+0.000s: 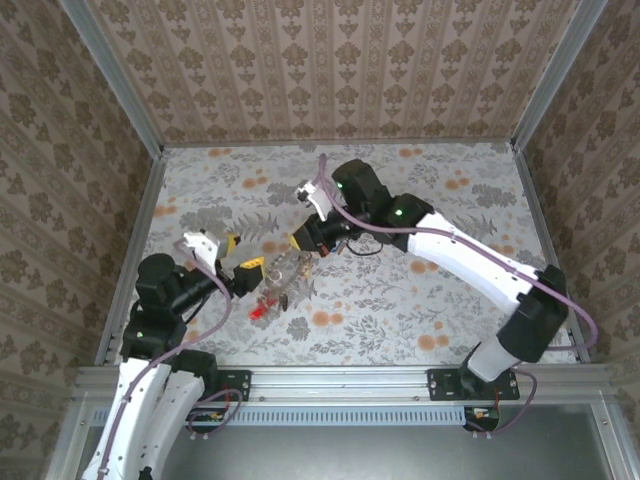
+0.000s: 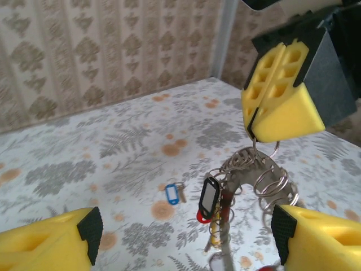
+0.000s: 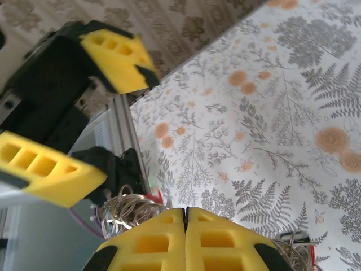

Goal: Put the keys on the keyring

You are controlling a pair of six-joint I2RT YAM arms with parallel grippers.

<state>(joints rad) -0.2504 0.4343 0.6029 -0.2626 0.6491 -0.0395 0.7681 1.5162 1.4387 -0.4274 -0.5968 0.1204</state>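
My right gripper [image 1: 300, 243] is shut on the top of the keyring [image 2: 241, 172] and holds it above the table. The keyring is a flat brownish-grey arc strung with wire rings. Several keys hang from it, among them a black-tagged key [image 2: 210, 196] and a red tag [image 2: 201, 217]. The right gripper's yellow fingers [image 2: 282, 96] are pressed together, as seen in the right wrist view [image 3: 185, 237]. My left gripper [image 1: 243, 257] is open, its fingers [image 2: 56, 237] spread wide on either side of the hanging bunch [image 1: 283, 270], not touching it. A blue-tagged key [image 2: 172, 193] lies loose on the table.
The table has a floral cloth [image 1: 420, 290] and is boxed in by patterned walls with an aluminium frame [image 1: 345, 378] along the near edge. A red tag [image 1: 262, 310] shows just below the bunch. The left gripper's fingers [image 3: 51, 169] loom close to the right wrist camera.
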